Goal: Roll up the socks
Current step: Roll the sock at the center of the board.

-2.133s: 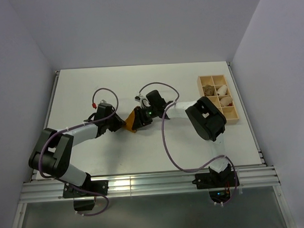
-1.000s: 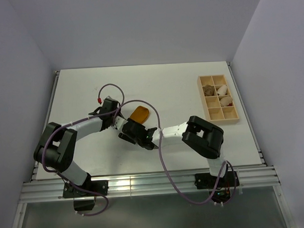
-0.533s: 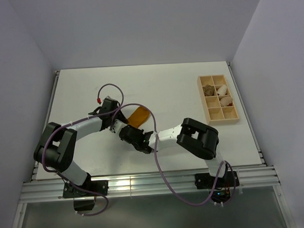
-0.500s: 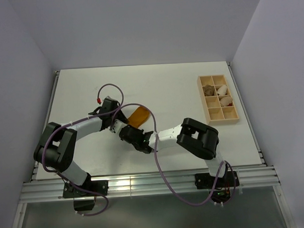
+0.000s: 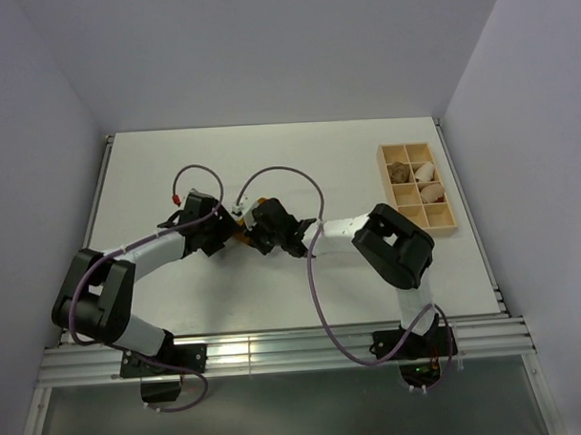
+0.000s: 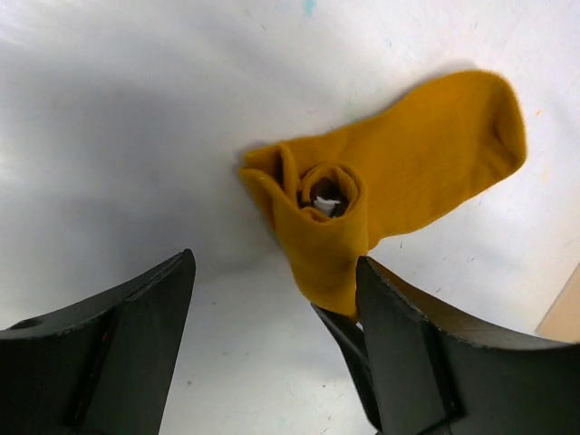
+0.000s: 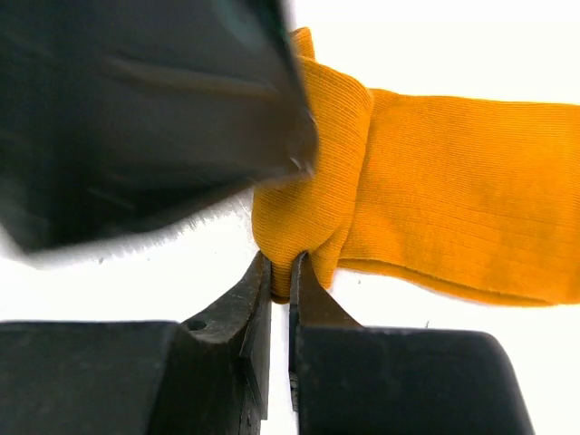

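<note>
A mustard-orange sock [image 6: 426,163] lies on the white table, its near end curled into a loose roll [image 6: 322,192] with a bit of white showing in the core. My left gripper [image 6: 274,263] is open, its fingers [image 6: 136,344] straddling that rolled end without touching it. From the other side my right gripper [image 7: 281,272] is shut on a fold of the sock [image 7: 435,208] at the roll's lower edge. In the top view both grippers, left [image 5: 222,237] and right [image 5: 258,233], meet mid-table and hide most of the sock [image 5: 242,240].
A wooden compartment tray [image 5: 426,230] stands at the right of the table, holding small cream rolled bundles [image 5: 429,188] and a brownish bundle [image 5: 401,174]. Purple cables loop over both arms. Walls close in the table on three sides.
The right gripper came up from the near side to the sock and shut on its rolled end. The left gripper opened wide. The sock, earlier lying in plain sight, is now mostly covered.
</note>
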Robot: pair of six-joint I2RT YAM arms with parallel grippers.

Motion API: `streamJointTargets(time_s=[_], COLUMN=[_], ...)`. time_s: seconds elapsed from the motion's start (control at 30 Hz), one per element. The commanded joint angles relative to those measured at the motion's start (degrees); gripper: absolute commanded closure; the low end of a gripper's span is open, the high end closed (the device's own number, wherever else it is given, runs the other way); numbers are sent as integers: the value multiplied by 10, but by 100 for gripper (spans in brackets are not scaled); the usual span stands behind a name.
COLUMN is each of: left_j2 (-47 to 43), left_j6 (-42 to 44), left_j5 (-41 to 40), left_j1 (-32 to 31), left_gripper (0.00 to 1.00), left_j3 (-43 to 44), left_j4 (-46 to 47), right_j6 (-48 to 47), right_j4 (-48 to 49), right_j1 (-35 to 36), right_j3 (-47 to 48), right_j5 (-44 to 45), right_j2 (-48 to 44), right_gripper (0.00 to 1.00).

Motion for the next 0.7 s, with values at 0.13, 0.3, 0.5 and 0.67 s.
streamJointTargets(time_s=[0.13,0.3,0.5,0.67], left_j2=[-74,-69,-67,-104], left_j6=[-12,-3,-9,-41], left_j5=[-5,8,-5,-35], left_j1=[31,32,32,44], left_gripper=[22,23,23,24], left_j3=[-38,-55,-71,-113], left_j4=[38,62,63,81], right_j6=[59,61,41,20], right_j4=[-138,-228,-344,-390], right_j1=[-47,-76,-94,-98], right_j3=[58,144,234,268], right_j5=[-222,-303,-336,-340], right_j2=[80,135,186,203], right_gripper=[100,100,100,100])
